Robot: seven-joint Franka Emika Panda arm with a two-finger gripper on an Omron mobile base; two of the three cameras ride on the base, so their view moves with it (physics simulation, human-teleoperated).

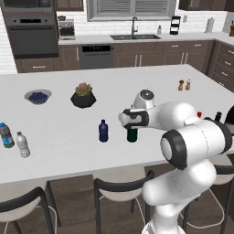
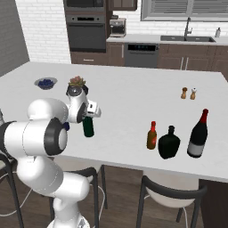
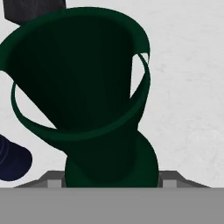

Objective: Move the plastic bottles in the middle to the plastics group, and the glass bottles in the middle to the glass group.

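Arm bent low, gripper (image 2: 88,116) pointing down

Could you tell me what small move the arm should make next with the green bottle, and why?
Probably lift straight up a little. The gripper sits over the top of the green bottle, whose body crowds the hand view, so it seems grasped, though the fingers are hidden. Its base still meets the counter, and the glass group stands far off.
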